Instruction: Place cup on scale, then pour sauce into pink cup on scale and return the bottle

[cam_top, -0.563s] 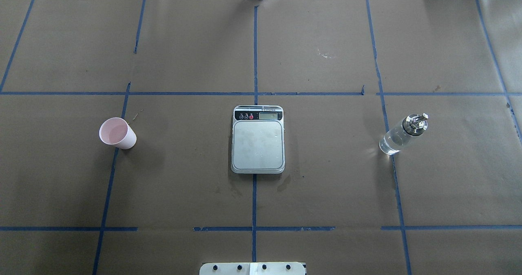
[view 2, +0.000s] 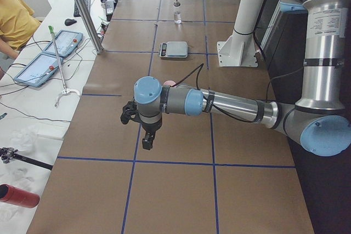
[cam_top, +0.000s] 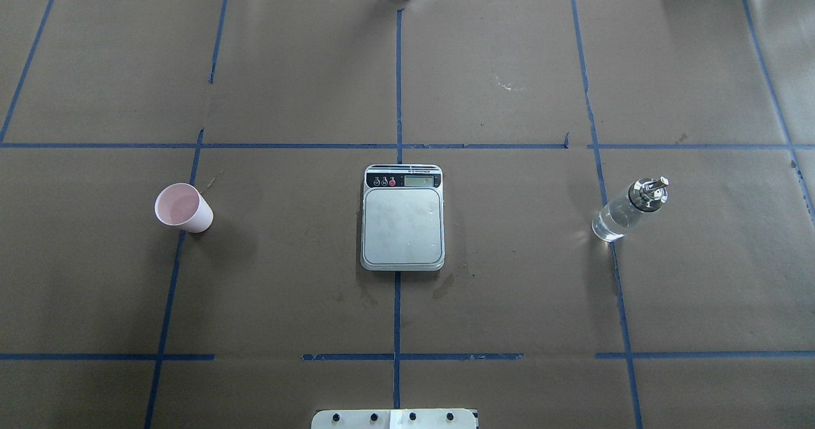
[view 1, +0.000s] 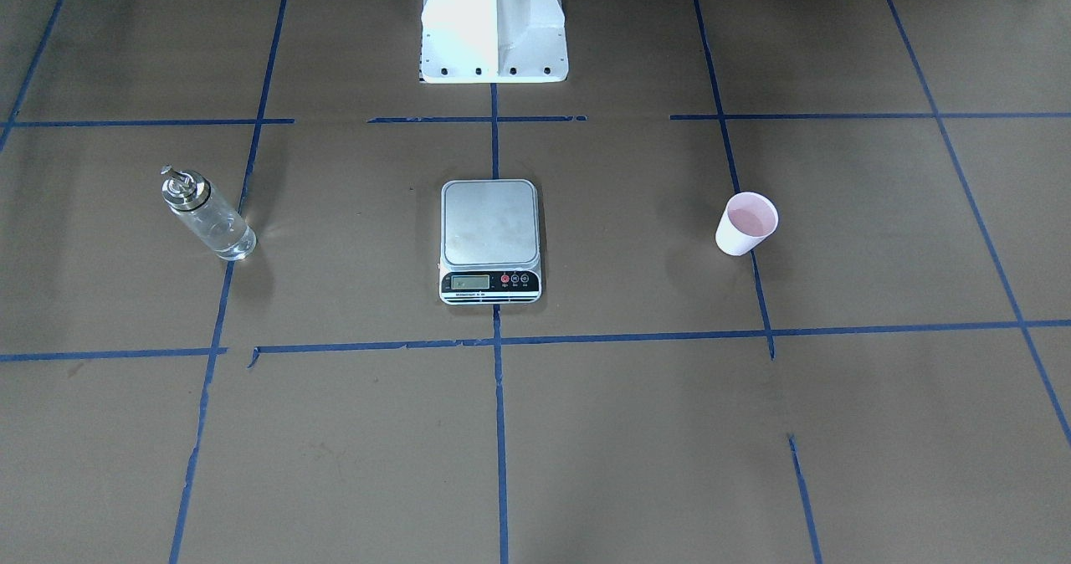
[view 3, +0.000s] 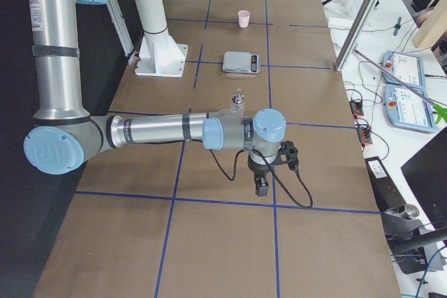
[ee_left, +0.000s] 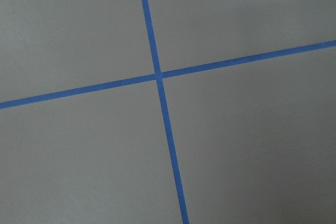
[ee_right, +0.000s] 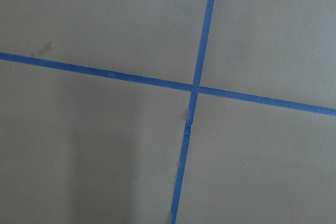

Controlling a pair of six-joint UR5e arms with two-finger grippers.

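Plainly, the fingers of the left gripper (view 2: 147,142) point down over the brown paper. They show only from the side camera, so I cannot tell whether they are apart or together. Its wrist camera sees nothing but paper and a crossing of blue tape lines (ee_left: 158,74). The fingers of the right gripper (view 3: 260,188) likewise hang pointing down above the paper near a tape line at the other end of the table. Again only a side camera shows them, so I cannot tell how they stand.

Further in, the small tapered paper cup (cam_top: 183,207), pale pink-white outside and pink inside, stands upright on the paper on the robot's left side, beside a tape line. It is well apart from the small rectangular digital scale (cam_top: 402,219). That scale, with its brushed steel platform, sits at the middle of the table on the centre tape line, its black display panel turned away from the robot's white base (view 1: 494,24). The clear glass cylindrical bottle (cam_top: 629,209) with a silver pour-spout cap stands upright on the robot's right side, well apart from the scale.

Beyond the table (cam_top: 509,289), a person's yellow sleeve (view 2: 13,20) shows beside two tablet-like panels (view 2: 52,53).
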